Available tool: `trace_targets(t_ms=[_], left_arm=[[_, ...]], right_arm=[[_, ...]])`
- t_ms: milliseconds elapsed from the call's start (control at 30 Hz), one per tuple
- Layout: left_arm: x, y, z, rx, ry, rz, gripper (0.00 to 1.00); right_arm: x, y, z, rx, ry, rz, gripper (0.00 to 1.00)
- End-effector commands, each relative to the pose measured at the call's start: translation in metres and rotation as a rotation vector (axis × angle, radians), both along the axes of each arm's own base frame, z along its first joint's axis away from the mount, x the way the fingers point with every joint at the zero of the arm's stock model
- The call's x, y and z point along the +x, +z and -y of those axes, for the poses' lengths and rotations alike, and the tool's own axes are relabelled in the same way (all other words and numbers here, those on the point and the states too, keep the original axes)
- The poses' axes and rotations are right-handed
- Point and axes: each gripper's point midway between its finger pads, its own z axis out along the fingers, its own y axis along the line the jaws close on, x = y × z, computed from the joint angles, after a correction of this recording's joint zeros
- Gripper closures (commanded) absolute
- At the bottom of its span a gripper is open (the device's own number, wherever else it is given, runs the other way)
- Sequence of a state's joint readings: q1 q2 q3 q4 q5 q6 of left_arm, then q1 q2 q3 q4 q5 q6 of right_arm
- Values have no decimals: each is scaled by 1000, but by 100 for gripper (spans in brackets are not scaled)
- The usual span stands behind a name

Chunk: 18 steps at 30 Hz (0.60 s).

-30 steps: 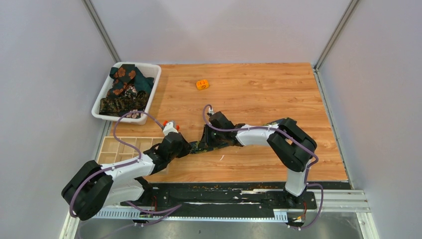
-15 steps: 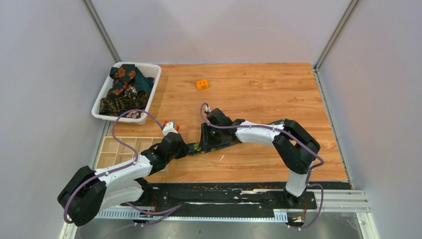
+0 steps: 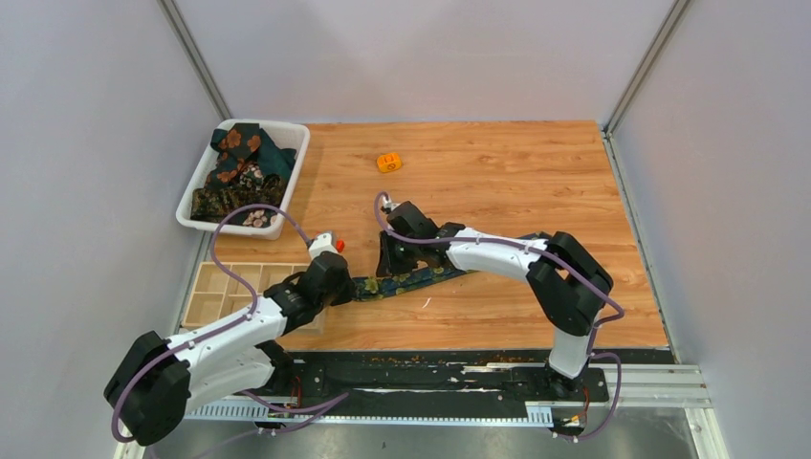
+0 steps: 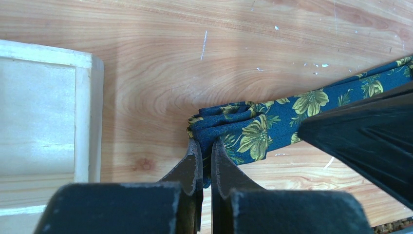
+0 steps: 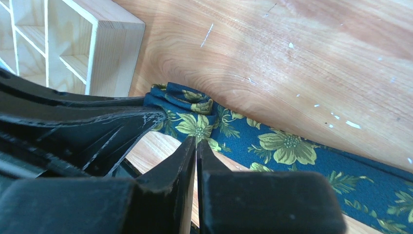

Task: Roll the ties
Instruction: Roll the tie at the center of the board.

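Note:
A navy tie with yellow-green flowers (image 3: 413, 279) lies flat on the wooden table, running from the left gripper toward the right. My left gripper (image 3: 352, 287) is shut on its bunched, folded left end (image 4: 229, 119), with fabric pinched between the jaws (image 4: 205, 148). My right gripper (image 3: 385, 266) is shut, and its tips (image 5: 196, 140) hover over the tie's near edge (image 5: 287, 146) just right of the fold. No fabric shows between its jaws. Other dark green floral ties (image 3: 239, 167) lie heaped in the bin.
A white bin (image 3: 289, 182) stands at the far left. A wooden compartment tray (image 3: 225, 287) sits just left of the left gripper and shows in both wrist views (image 4: 48, 112) (image 5: 107, 48). A small orange piece (image 3: 388, 163) lies at the back.
My right gripper has risen a little. The tie part that hung bunched under it now lies flat. My left arm has drawn back slightly, still holding the tie end.

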State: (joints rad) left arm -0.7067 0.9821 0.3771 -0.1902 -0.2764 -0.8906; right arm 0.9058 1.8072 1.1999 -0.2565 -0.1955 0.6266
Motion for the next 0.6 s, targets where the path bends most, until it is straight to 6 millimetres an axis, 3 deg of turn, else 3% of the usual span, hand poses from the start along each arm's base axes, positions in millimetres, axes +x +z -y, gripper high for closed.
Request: trace_targets(t_ms=[0, 233, 567], left_arm=[[5, 16, -3, 24, -2, 34, 100], [5, 25, -3, 30, -14, 38, 100], [6, 34, 2, 18, -29, 38, 100]], right_arm=[[5, -4, -15, 5, 11, 8, 95], [2, -21, -19, -3, 14, -20, 97], [-7, -28, -36, 14, 47, -40, 98]])
